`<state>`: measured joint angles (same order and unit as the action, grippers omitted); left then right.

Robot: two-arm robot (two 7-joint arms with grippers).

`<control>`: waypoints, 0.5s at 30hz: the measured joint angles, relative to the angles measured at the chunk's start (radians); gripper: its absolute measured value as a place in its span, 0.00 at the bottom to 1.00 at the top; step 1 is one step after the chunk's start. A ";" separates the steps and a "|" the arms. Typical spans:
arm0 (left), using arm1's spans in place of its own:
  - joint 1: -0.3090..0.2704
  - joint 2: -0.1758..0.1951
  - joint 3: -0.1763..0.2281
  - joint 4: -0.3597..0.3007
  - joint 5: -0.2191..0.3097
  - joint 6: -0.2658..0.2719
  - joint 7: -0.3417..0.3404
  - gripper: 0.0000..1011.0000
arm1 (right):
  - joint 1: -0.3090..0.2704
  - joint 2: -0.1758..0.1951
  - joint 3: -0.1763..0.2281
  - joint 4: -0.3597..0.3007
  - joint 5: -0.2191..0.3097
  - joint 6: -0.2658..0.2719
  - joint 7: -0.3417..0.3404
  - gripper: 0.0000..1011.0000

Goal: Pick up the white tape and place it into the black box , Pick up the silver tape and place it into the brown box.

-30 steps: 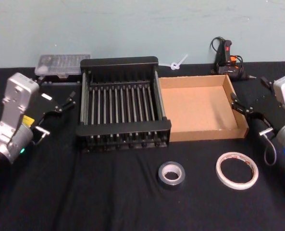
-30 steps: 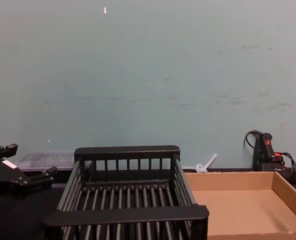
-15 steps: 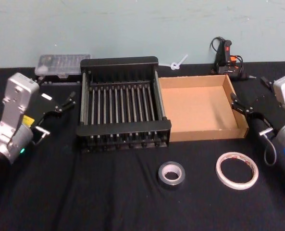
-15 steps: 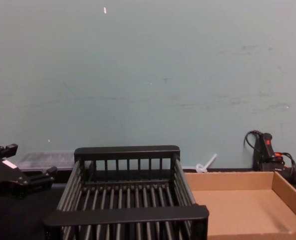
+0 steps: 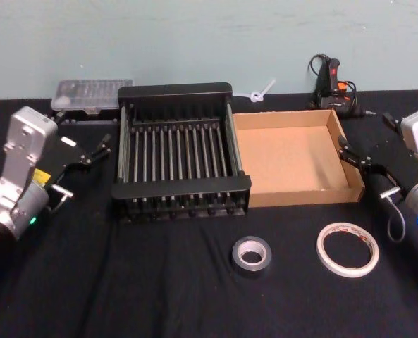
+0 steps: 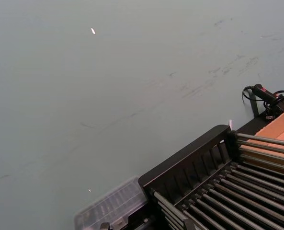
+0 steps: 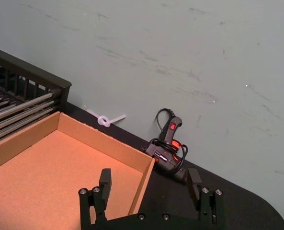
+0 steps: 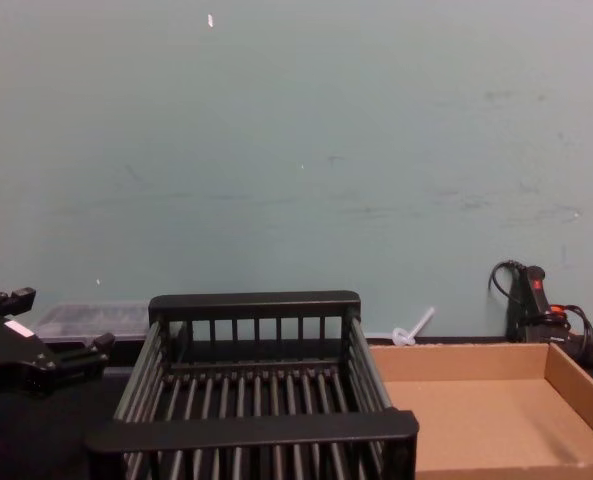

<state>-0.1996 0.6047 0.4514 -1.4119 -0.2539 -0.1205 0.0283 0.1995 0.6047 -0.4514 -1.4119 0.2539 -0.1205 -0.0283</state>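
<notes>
The white tape [image 5: 347, 249] lies flat on the black cloth at the front right, and the silver tape [image 5: 251, 255] lies to its left. The black box [image 5: 175, 91] stands mid-table, its rail [image 8: 254, 305] facing the chest view. Against its right side sits the brown box [image 5: 293, 158], which the right wrist view sees from its right side. My left gripper [image 5: 82, 134] hovers open left of the crate, holding nothing. My right gripper [image 5: 369, 137] is open at the cardboard tray's right wall, and its own view [image 7: 149, 181] shows nothing between the fingers.
A clear plastic case [image 5: 92, 93] lies beside the crate at the back left. A black and red glue gun [image 5: 332, 88] with its cable and a white zip tie [image 5: 259, 92] lie along the back edge by the wall. Black cloth stretches in front of both boxes.
</notes>
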 joint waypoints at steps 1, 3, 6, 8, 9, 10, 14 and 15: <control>0.000 0.000 0.000 0.000 0.000 0.000 0.000 0.99 | 0.000 0.000 0.000 0.000 0.000 0.000 0.000 0.99; 0.000 0.000 0.000 0.000 0.000 0.000 0.000 0.99 | 0.000 0.000 0.000 0.000 0.000 0.000 0.000 0.99; 0.000 0.000 0.000 0.000 0.000 0.000 0.000 0.99 | 0.000 0.000 0.000 0.000 0.000 0.000 0.000 0.99; 0.000 0.000 0.000 0.000 0.000 0.000 0.000 0.99 | 0.000 0.000 0.000 0.000 0.000 0.000 0.000 0.99; 0.000 0.000 0.000 0.000 0.000 0.000 0.000 0.99 | 0.000 0.000 0.000 0.000 0.000 0.000 0.000 0.99; 0.000 0.000 0.000 0.000 0.000 0.000 0.000 0.99 | 0.000 0.000 0.000 0.000 0.000 0.000 0.000 0.99; 0.000 0.000 0.000 0.000 0.000 0.000 0.000 0.99 | 0.000 0.000 0.000 0.000 0.000 0.000 0.000 0.99; 0.000 0.000 0.000 0.000 0.000 0.000 0.000 0.99 | 0.000 0.000 0.000 0.000 0.000 0.000 0.000 0.99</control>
<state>-0.1996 0.6047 0.4514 -1.4120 -0.2539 -0.1205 0.0283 0.1995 0.6047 -0.4514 -1.4120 0.2539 -0.1205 -0.0283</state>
